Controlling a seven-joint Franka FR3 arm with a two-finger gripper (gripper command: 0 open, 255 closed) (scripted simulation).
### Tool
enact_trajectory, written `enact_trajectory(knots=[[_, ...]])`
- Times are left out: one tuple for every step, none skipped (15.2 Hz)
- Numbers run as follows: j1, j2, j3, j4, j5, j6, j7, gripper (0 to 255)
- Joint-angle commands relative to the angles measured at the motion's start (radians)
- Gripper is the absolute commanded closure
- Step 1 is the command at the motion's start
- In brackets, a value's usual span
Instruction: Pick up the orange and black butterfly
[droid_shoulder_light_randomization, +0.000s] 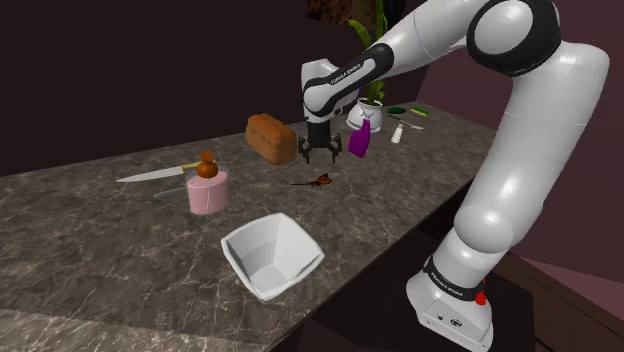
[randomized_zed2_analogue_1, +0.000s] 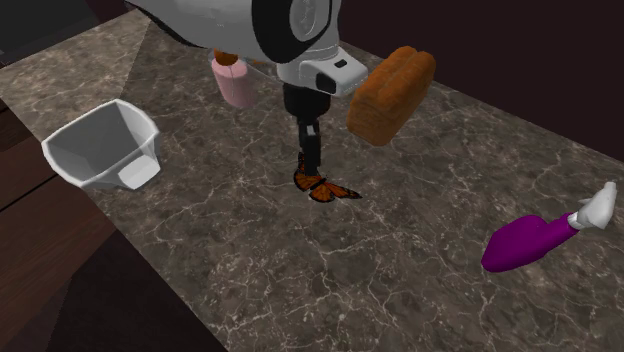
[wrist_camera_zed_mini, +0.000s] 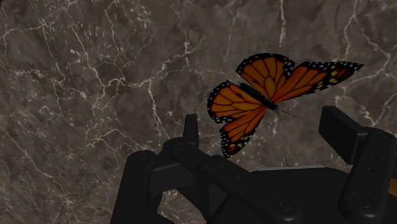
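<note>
The dark marble counter (droid_shoulder_light_randomization: 100, 250) carries everything. The white arm (droid_shoulder_light_randomization: 540, 130) reaches over it from the stand, and its hand hangs just beside the brown loaf (droid_shoulder_light_randomization: 271, 138), on the shoulder view's right of the loaf.

A white bin (droid_shoulder_light_randomization: 298, 243) stands well apart from the loaf, toward the front edge of the counter. A pink cup (droid_shoulder_light_randomization: 207, 192) with a small orange thing on top is near the loaf, on the shoulder view's left of it. A purple bottle (droid_shoulder_light_randomization: 361, 138) is on the other side of the loaf, beyond the hand. A knife (droid_shoulder_light_randomization: 150, 176) lies flat on the counter, further from the loaf than the cup is.

The gripper (wrist_camera_zed_mini: 262, 124) points down at the counter, and its jaws stand apart with nothing clamped between them.

The butterfly (wrist_camera_zed_mini: 267, 95) lies on the counter near the loaf, in front of it in the shoulder view and under the gripper. In the wrist view it is ahead of the open fingers (wrist_camera_zed_mini: 191, 127), between their lines, with its wings spread. In the second exterior view the finger tips come very close to one wing, and I cannot tell if they touch it.
</note>
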Motion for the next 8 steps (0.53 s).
enact_trajectory(knots=[[-0.003, 0.069, -0.017, 0.045, -0.024, 0.006, 0.060, 0], [-0.005, 0.101, -0.028, 0.067, -0.034, 0.008, 0.084, 0], [-0.007, 0.133, -0.039, 0.089, -0.042, 0.010, 0.108, 0], [-0.009, 0.165, -0.051, 0.112, -0.050, 0.011, 0.130, 0], [-0.012, 0.197, -0.062, 0.136, -0.057, 0.011, 0.152, 0], [-0.014, 0.228, -0.074, 0.159, -0.063, 0.011, 0.173, 0], [-0.017, 0.258, -0.086, 0.183, -0.068, 0.011, 0.194, 0], [-0.017, 0.264, -0.088, 0.187, -0.068, 0.011, 0.197, 0]])
